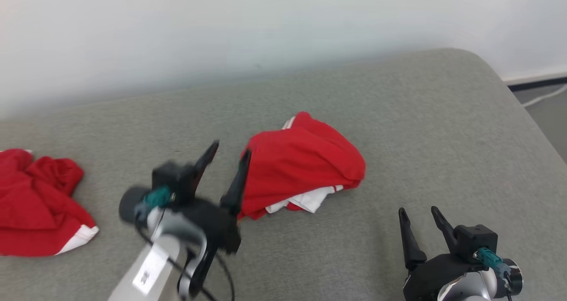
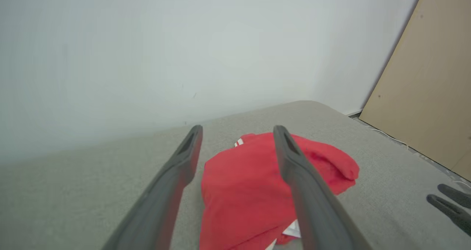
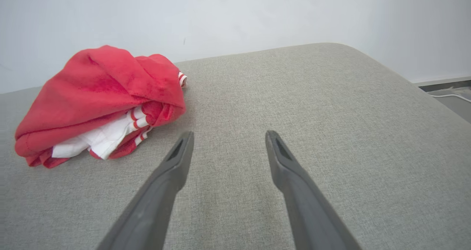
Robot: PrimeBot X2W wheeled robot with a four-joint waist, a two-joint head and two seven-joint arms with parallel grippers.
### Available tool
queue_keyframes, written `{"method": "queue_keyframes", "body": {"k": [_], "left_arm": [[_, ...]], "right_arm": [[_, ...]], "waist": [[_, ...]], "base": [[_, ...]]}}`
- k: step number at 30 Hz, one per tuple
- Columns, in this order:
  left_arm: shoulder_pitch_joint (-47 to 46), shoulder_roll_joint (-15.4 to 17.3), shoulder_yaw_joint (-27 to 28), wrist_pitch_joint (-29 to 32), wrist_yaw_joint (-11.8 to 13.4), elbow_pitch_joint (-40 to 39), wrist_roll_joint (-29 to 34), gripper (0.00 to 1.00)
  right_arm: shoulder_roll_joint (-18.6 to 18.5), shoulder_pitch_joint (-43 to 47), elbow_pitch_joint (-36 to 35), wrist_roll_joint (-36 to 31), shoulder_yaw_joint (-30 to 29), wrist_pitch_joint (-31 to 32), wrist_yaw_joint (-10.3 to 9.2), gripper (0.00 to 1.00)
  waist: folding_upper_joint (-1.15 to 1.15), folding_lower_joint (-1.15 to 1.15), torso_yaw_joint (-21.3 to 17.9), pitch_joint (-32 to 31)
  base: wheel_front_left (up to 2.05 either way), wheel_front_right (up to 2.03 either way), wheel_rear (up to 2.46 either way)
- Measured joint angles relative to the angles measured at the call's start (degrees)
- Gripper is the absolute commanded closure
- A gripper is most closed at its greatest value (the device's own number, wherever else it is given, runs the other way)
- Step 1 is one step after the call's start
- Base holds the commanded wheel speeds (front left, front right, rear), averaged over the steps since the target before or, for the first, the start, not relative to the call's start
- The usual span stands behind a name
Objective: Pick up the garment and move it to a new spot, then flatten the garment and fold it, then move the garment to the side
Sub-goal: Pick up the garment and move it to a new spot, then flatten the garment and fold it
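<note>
Two bunched red garments lie on the grey cushion (image 1: 443, 128).

Left gripper (image 1: 231, 148): jaws spread wide, nothing between them, fingers pointing up and slightly right in head view. Its wrist and pale forearm (image 1: 148, 270) come in from the bottom edge, both blurred. Right gripper (image 1: 418, 210): jaws also apart, empty, low at lower right, fingers pointing up with a slight lean left. The two grippers are well apart.
</note>
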Motion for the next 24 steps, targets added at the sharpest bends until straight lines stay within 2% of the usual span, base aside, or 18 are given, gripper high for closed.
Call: {"method": "queue_keyframes", "body": {"k": [4, 10, 20, 24], "left_arm": [[6.8, 2.1, 0.0, -0.9, 0.8, -0.9, 0.0, 0.00], [10.4, 3.5, -1.8, -0.3, 0.8, 1.0, 0.3, 0.00], [10.6, 1.7, -2.9, 2.2, 1.2, 5.0, 0.6, 0.00], [10.3, 1.7, -2.5, 3.2, 2.1, 6.8, 0.5, 0.00]], "right_arm": [[-0.1, 1.0, -0.1, 0.0, -0.2, -0.2, 0.00, 0.00], [0.0, 1.0, -0.4, -0.1, 1.1, 0.1, 0.00, 0.00], [0.2, 0.7, -0.8, -0.1, 2.5, 0.9, 0.00, 0.00], [0.2, 0.7, -1.4, -0.2, 3.5, 1.2, 0.09, 0.00]], "waist": [[0.00, 0.00, 2.6, -1.3], [0.00, -0.01, 4.0, -2.6], [0.01, 0.00, 0.6, -1.8], [0.01, 0.00, -1.3, -0.8]], "base": [[0.00, 0.00, 0.00], [0.00, 0.00, 0.00], [0.00, 0.00, 0.00], [0.00, 0.00, 0.00]]}}
